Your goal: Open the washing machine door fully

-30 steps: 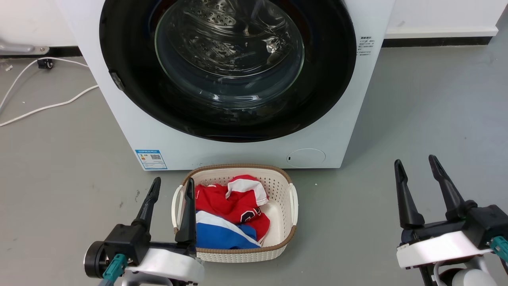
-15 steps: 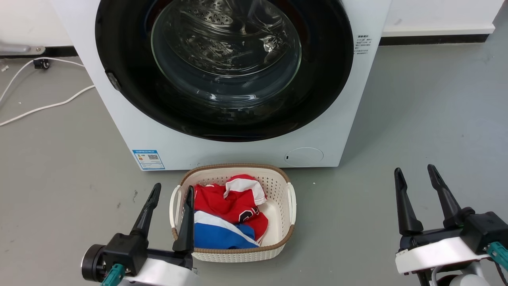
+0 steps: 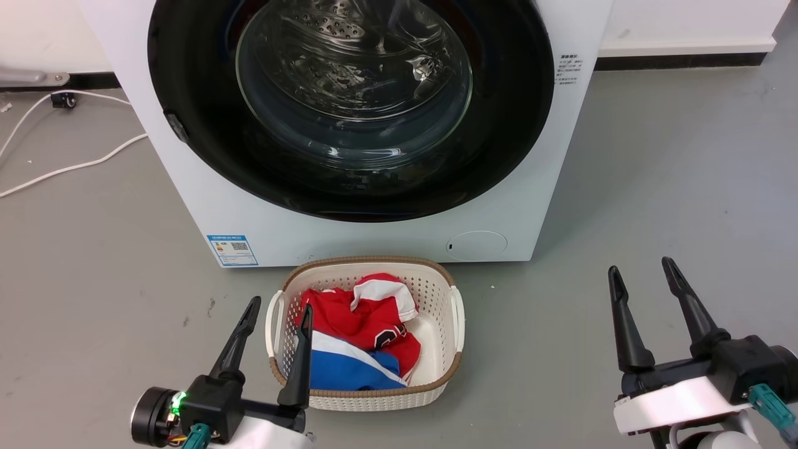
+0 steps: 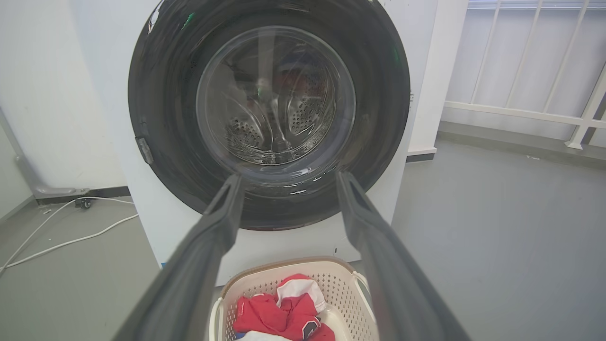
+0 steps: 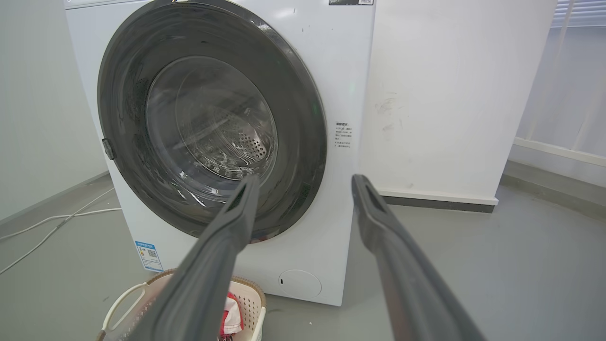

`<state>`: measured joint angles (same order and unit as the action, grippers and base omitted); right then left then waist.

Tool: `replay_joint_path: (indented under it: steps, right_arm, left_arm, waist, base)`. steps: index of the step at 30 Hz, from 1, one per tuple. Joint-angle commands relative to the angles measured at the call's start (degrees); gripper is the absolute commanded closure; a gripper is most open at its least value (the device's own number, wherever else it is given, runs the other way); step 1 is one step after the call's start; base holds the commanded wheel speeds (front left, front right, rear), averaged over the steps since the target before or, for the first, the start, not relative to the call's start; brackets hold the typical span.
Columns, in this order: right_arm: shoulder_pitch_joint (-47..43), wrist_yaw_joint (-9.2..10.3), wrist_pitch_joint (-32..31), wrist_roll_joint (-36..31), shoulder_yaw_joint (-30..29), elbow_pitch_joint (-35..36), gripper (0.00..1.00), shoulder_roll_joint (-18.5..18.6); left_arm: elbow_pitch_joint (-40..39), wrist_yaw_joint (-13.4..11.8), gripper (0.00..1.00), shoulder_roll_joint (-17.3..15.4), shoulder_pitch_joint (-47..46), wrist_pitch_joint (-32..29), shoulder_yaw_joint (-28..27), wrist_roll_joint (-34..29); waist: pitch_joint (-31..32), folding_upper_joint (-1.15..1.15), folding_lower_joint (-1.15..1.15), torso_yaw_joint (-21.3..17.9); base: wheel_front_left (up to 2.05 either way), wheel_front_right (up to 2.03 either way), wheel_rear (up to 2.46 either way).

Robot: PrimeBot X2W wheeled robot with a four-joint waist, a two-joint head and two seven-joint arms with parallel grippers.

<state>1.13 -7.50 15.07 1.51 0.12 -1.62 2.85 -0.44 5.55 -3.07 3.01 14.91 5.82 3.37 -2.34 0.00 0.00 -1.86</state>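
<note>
The washing machine (image 3: pixel 374 240) is a white front-loader standing straight ahead. The washing machine door (image 3: pixel 505 149), a glossy black ring around bulging clear glass, sits flush against the front, with a small latch tab at its left edge. It also shows in the left wrist view (image 4: pixel 161 94) and the right wrist view (image 5: pixel 303 142). My left gripper (image 3: pixel 280 304) is open low at the left, over the basket's left rim, well short of the door (image 4: pixel 289 176). My right gripper (image 3: pixel 640 265) is open over bare floor at the lower right, holding nothing (image 5: pixel 306 178).
A white wicker-look basket (image 3: pixel 458 324) with red, white and blue clothes stands on the floor right in front of the machine. A white cable (image 3: pixel 68 167) runs across the grey floor at the left. A white wall (image 5: pixel 450 94) stands beside the machine's right side.
Both grippers have sunk slightly in the head view; the left drifted a little right, the right a little left. A green light now glows on the left wrist. The door has not moved.
</note>
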Motion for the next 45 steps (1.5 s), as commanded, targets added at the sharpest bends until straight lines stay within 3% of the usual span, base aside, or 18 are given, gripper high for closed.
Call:
replay_joint_path:
  steps: [1,27,28,29,30,39,45]
  right_arm:
    - [-0.19,0.02,0.14,0.55,0.3,0.24,0.0,0.05]
    - [1.0,0.02,0.14,1.65,0.55,0.45,0.0,0.04]
    - [1.01,0.02,0.14,2.2,0.69,0.19,0.08,0.04]
    - [1.04,0.02,0.14,2.5,0.93,-0.3,0.65,0.04]
    - [1.25,0.02,0.15,2.36,0.93,-0.5,1.0,0.04]
    - [4.07,0.02,0.14,6.04,-2.24,-2.56,1.0,0.03]
    - [10.97,0.02,-2.89,14.56,-4.02,-8.24,1.0,0.72]
  left_arm:
    - [-0.05,0.13,0.0,0.06,0.19,0.4,-0.14,-0.18]
    - [0.03,0.26,0.0,0.22,-0.72,0.31,-0.34,0.63]
    - [0.07,0.25,0.0,0.22,-0.83,0.31,-0.3,0.69]
    - [0.19,0.24,0.0,0.22,-0.88,0.31,-0.23,0.76]
    - [0.36,0.21,0.0,0.22,-0.8,0.31,-0.2,0.96]
    - [0.16,0.72,0.0,0.21,-2.55,0.31,0.25,1.23]
    - [0.15,0.95,0.0,0.2,-3.8,0.3,0.08,0.7]
  waist:
    - [-0.09,0.0,0.0,0.05]
    - [-1.1,0.0,0.0,0.3]
    - [-1.26,0.0,0.0,0.36]
    - [-1.42,0.0,0.0,0.43]
    - [-1.59,0.0,0.0,0.52]
    - [-4.74,0.0,0.0,1.86]
    - [-7.32,0.0,0.0,2.63]
  base:
    - [0.0,0.0,0.0]
    - [0.0,0.0,0.0]
    - [0.0,0.0,0.0]
    - [0.0,0.0,0.0]
    - [0.0,0.0,0.0]
    - [0.0,0.0,0.0]
    - [0.0,0.0,0.0]
